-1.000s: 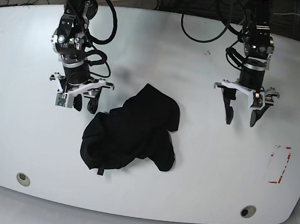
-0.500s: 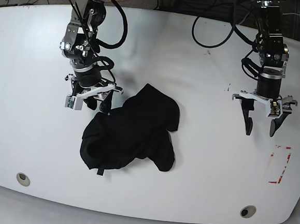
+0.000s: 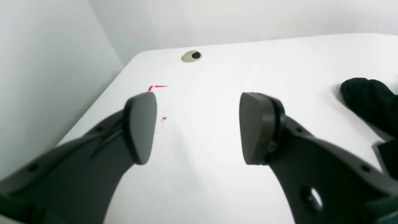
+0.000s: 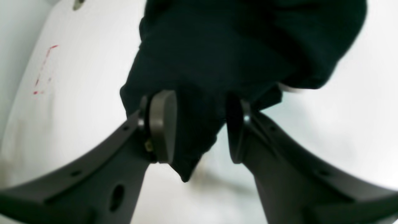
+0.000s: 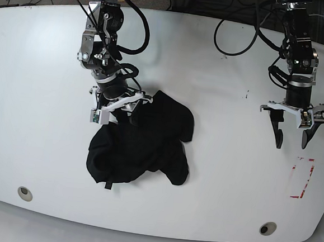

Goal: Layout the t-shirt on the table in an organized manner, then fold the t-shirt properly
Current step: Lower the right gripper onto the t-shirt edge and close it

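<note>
The black t-shirt [image 5: 143, 145] lies crumpled in a heap at the middle of the white table [image 5: 210, 74]. My right gripper [image 5: 120, 113] hangs over the heap's upper left edge. In the right wrist view this gripper [image 4: 199, 127] is open, and a fold of the t-shirt [image 4: 233, 46] sits between and beyond its pads. My left gripper [image 5: 292, 139] hovers open over bare table far right of the shirt. In the left wrist view, nothing lies between the left gripper's [image 3: 197, 127] pads, and a bit of the t-shirt [image 3: 370, 99] shows at the right edge.
A red rectangular outline [image 5: 302, 178] marks the table near its right edge, just below the left gripper. Two round holes [image 5: 25, 193] [image 5: 266, 228] sit near the front edge. Cables trail behind the table's far edge.
In the base view the right arm has swung rightward from beside the shirt onto its upper left edge. The left arm has drifted right, toward the red mark. Both jaws stay equally wide.
</note>
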Motion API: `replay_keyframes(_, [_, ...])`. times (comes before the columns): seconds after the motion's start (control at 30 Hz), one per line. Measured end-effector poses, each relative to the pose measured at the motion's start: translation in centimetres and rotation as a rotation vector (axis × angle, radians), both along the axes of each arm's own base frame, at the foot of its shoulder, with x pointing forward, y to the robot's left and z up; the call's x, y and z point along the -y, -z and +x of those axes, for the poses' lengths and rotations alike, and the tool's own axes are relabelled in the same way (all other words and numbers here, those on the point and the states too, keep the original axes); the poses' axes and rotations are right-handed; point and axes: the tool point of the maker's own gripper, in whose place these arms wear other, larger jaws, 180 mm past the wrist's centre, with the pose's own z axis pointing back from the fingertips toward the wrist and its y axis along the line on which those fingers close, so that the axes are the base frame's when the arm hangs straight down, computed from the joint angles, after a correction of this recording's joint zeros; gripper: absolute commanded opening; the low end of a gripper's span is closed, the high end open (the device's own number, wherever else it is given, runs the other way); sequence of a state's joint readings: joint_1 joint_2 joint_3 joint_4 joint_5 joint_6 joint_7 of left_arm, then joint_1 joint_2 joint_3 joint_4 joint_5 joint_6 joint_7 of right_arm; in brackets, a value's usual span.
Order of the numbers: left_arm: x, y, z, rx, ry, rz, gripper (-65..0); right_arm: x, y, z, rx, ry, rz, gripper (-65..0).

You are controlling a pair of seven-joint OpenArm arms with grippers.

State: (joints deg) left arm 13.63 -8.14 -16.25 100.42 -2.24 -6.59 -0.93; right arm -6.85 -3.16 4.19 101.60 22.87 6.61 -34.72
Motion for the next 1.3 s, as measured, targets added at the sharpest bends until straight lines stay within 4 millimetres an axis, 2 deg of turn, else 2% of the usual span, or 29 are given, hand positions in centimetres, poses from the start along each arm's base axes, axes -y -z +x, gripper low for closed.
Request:
replay_keyframes(0.17, [0.1,0.0,0.0,-0.002,0.007,0.0,-25.8,-0.9,2.1,-0.5,-0.061,-0.005,0.022,-39.3])
replay_keyframes(0.33, [-0.8,-0.2,-0.2,0.002,-0.018,0.006,-25.8,-1.1,3.8,-1.2,-0.114,-0.01,0.029,-39.3])
replay_keyframes(0.7, [-0.6,-0.1,-0.2,0.0,-0.012,0.004,-25.8,-1.1,3.5,-0.8,-0.1,-0.01,0.028,-39.3])
replay_keyframes(1.03, [-0.6,0.2,-0.4,-0.009,-0.011,0.004,-25.8,-3.0,2.8,-0.5,-0.081,-0.061,0.033,-40.1])
replay_keyframes(1.13, [-0.7,0.3,-0.5,-0.012,-0.016,0.005,-25.8,-3.2,2.8,-0.5,-0.082,-0.065,0.033,-45.5])
replay_keyframes(1.3, [-0.6,0.3,-0.5,-0.012,-0.011,0.004,-25.8,-3.3,2.8,-0.5,-0.081,-0.069,0.032,-65.0])
